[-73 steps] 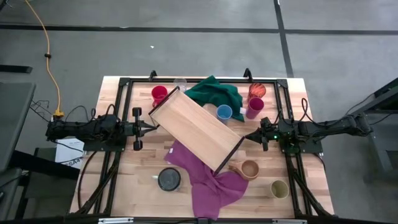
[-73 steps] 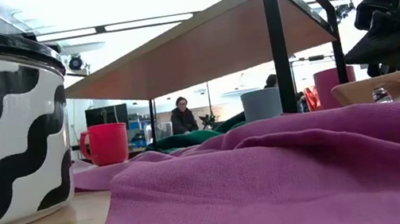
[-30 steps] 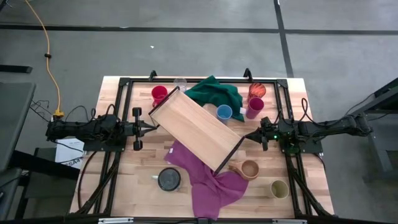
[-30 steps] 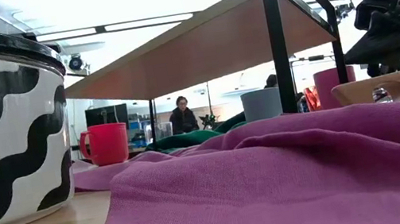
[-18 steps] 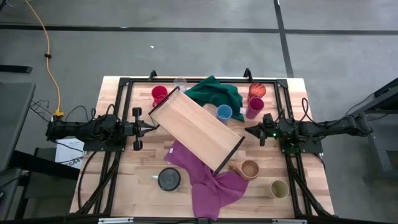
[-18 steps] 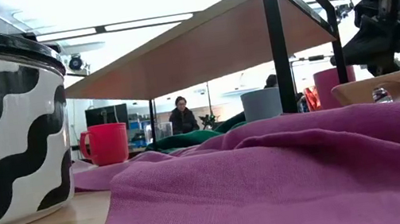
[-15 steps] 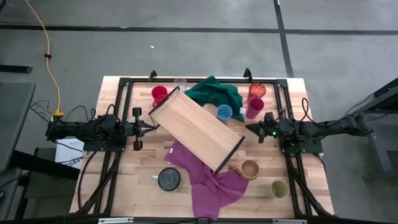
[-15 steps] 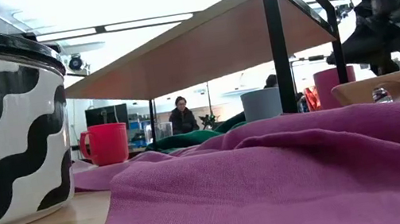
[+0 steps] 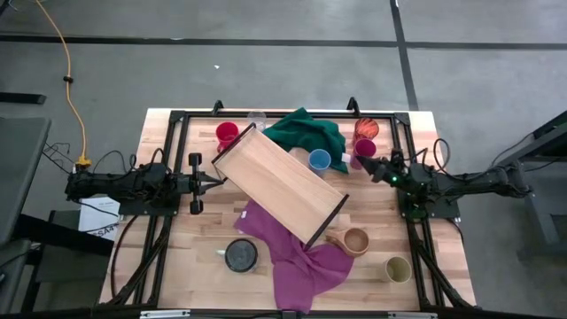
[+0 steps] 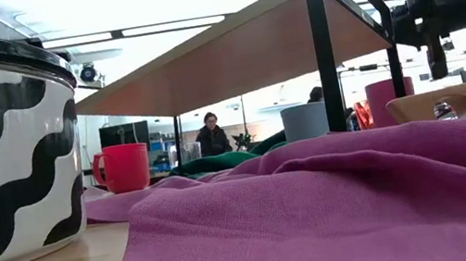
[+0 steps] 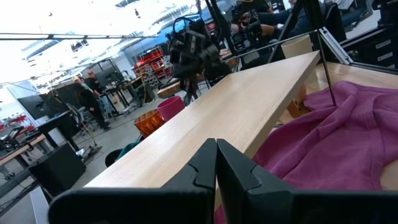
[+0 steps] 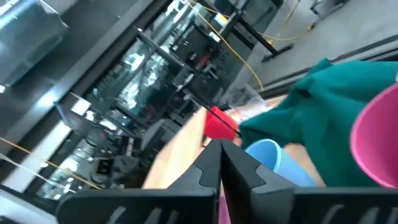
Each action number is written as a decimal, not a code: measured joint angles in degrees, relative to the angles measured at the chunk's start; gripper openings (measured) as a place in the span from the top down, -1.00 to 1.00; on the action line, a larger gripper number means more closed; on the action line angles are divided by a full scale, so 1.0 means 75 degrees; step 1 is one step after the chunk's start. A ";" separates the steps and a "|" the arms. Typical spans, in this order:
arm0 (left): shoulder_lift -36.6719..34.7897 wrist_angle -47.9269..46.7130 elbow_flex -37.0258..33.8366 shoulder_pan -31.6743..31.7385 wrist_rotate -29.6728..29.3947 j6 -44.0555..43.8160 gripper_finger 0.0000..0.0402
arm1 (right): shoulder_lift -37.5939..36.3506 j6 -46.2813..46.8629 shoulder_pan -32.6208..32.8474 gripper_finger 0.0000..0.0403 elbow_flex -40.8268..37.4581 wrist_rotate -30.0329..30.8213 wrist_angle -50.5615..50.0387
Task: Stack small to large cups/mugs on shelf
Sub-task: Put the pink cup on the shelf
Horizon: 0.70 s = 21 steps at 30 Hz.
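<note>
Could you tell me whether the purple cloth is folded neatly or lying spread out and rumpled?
Spread and rumpled: the purple cloth sprawls unevenly from under the shelf toward the table's near edge, with visible folds.

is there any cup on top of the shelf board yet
No, the shelf top is bare in the high view; the cups sit on the table around it.

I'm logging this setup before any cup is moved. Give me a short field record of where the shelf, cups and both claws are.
shelf: lies diagonally across mid-table, nothing on its top
magenta cup: far right, beside blue cup
red mug: far left
tan mug: near right, by purple cloth
black cup: near left
left claw: shut, empty, at the shelf's left end
right claw: shut, empty, close to magenta cup
</note>
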 joint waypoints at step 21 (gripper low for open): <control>0.0000 -0.0001 0.0001 0.0000 0.0000 -0.0001 1.00 | 0.0004 -0.3141 -0.0959 1.00 0.1869 -0.1165 0.1143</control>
